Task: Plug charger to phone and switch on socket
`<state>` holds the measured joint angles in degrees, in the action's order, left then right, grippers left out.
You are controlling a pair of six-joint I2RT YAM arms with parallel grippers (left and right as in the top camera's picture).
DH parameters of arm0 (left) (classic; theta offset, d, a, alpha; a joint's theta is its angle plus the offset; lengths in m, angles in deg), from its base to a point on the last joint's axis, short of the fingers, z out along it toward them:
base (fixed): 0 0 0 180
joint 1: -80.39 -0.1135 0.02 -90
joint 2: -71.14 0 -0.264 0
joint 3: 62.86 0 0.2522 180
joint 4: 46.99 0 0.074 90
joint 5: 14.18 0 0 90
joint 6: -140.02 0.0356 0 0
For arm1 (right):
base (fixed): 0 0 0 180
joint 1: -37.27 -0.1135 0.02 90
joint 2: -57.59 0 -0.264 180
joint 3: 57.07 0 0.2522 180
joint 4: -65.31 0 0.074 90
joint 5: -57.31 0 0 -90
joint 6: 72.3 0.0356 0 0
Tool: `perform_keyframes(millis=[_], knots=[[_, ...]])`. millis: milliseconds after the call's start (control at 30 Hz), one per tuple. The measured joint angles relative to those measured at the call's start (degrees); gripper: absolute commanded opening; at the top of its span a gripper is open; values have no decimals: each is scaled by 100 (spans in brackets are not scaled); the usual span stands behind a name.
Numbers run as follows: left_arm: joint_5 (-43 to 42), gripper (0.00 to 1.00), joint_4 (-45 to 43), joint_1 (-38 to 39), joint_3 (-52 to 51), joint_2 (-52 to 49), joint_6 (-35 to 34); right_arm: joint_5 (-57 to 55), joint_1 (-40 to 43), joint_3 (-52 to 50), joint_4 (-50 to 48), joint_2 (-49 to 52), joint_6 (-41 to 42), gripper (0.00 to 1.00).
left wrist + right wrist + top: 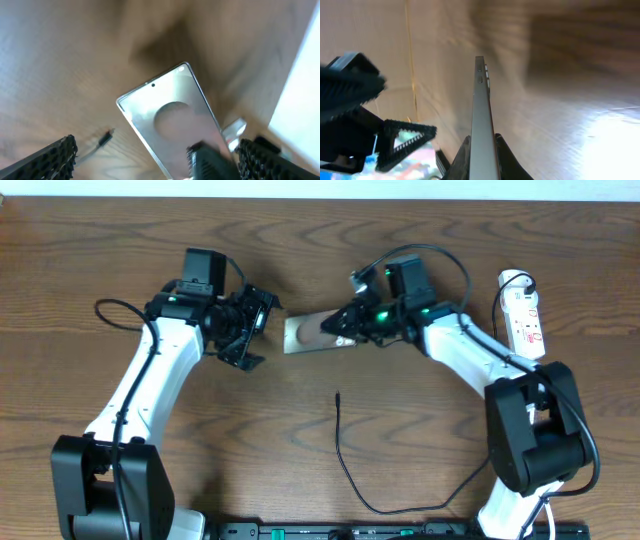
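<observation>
Your phone (pixel 303 333) is held up above mid-table, one end pinched in the right claw (pixel 340 328), probably to steady it for plugging. The left claw (pixel 260 332) hangs spread wide and empty, just off the free end. The charger tip (pixel 338 395) lies nearby on bare table (pixel 120 240) with plenty of room around it. The socket (pixel 524 315) is well apart, far right.

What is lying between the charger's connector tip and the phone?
Nothing but bare table separates the charger tip from the phone; the overhead view shows this.
</observation>
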<state>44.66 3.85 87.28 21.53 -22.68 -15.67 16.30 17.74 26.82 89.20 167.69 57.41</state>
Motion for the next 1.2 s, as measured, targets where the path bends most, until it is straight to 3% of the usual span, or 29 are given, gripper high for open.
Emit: perform_keyframes(millis=[233,433,567,900,1200], knots=[[-278,100,-691,-57,0,0,1486,-15,389,0,-46,0,632,1],[-354,100,-1231,-57,-2,-2,1965,-13,535,0,-273,0,1040,1],[-651,100,-2111,-59,-96,2,2085,13,625,0,-516,0,1235,1],[-1443,100,-4448,-59,-1174,20,1985,70,688,-2,-868,0,1429,1],[-1676,99,-7034,-57,-2170,20,557,140,686,-2,-1814,0,1956,1]])
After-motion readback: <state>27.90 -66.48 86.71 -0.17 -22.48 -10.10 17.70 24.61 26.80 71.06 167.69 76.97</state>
